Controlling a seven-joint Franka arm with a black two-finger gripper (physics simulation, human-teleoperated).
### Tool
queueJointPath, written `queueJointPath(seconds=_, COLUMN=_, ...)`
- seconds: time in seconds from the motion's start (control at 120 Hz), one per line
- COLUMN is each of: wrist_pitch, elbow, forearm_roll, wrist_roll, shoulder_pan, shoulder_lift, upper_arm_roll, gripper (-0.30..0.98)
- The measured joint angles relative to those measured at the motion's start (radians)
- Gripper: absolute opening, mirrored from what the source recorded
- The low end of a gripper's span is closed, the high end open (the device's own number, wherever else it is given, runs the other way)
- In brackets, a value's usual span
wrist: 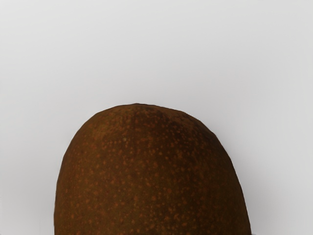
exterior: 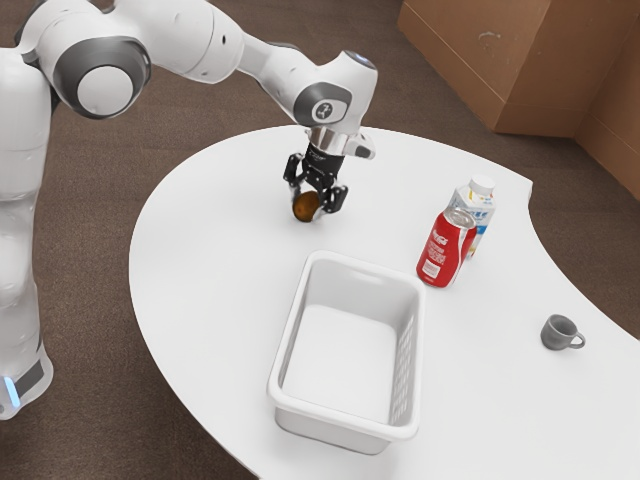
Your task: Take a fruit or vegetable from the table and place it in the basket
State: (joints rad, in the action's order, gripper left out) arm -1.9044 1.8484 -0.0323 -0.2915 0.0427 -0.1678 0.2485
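The speckled brown, rounded fruit point(exterior: 305, 207) is low between the jaws of the black gripper point(exterior: 309, 203), over the white desk point(exterior: 200, 250); whether they pinch it or merely stand around it, I cannot tell. It is outside the white plastic basket point(exterior: 330, 431), near its rim.

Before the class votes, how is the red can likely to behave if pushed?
The red can would probably tip if pushed near its top, being taller than wide. Once on its side, its round body might roll.
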Motion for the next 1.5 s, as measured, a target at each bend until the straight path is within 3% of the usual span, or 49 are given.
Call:
queueJointPath(seconds=0.083, wrist_pitch=-0.004, elbow=0.000, forearm_roll=0.009, wrist_roll=0.000, shoulder_pan=0.000, shoulder_lift=0.001, upper_arm_roll=0.000, gripper=0.34)
queueJointPath(seconds=0.167, wrist_pitch=-0.010, elbow=0.000, forearm_roll=0.021, wrist_roll=0.002, shoulder_pan=0.000, shoulder_lift=0.001, upper_arm_roll=0.000, gripper=0.30)
queueJointPath(seconds=0.467, wrist_pitch=-0.008, elbow=-0.002, forearm_roll=0.033, wrist_roll=0.019, shoulder_pan=0.001, shoulder_lift=0.024, upper_arm_roll=-0.002, gripper=0.29)
queueJointPath(seconds=0.7, wrist_pitch=0.047, elbow=0.011, forearm_roll=0.038, wrist_roll=0.018, shoulder_pan=0.009, shoulder_lift=0.151, upper_arm_roll=-0.080, gripper=0.29)
queueJointPath(seconds=0.975, wrist_pitch=0.136, elbow=0.077, forearm_roll=0.039, wrist_roll=-0.009, shoulder_pan=0.094, shoulder_lift=0.346, upper_arm_roll=-0.350, gripper=0.29)
queueJointPath(seconds=1.283, wrist_pitch=0.185, elbow=0.041, forearm_roll=-0.047, wrist_roll=-0.057, shoulder_pan=0.093, shoulder_lift=0.359, upper_arm_roll=-0.643, gripper=0.29)
queueJointPath(seconds=1.367, wrist_pitch=0.186, elbow=-0.051, forearm_roll=-0.063, wrist_roll=-0.072, shoulder_pan=0.033, shoulder_lift=0.264, upper_arm_roll=-0.689, gripper=0.29)
queueJointPath(seconds=1.433, wrist_pitch=0.187, elbow=-0.166, forearm_roll=-0.062, wrist_roll=-0.085, shoulder_pan=-0.128, shoulder_lift=0.130, upper_arm_roll=-0.624, gripper=0.29)
queueJointPath(seconds=1.5, wrist_pitch=0.183, elbow=-0.213, forearm_roll=-0.061, wrist_roll=-0.096, shoulder_pan=-0.202, shoulder_lift=0.073, upper_arm_roll=-0.596, gripper=0.28)
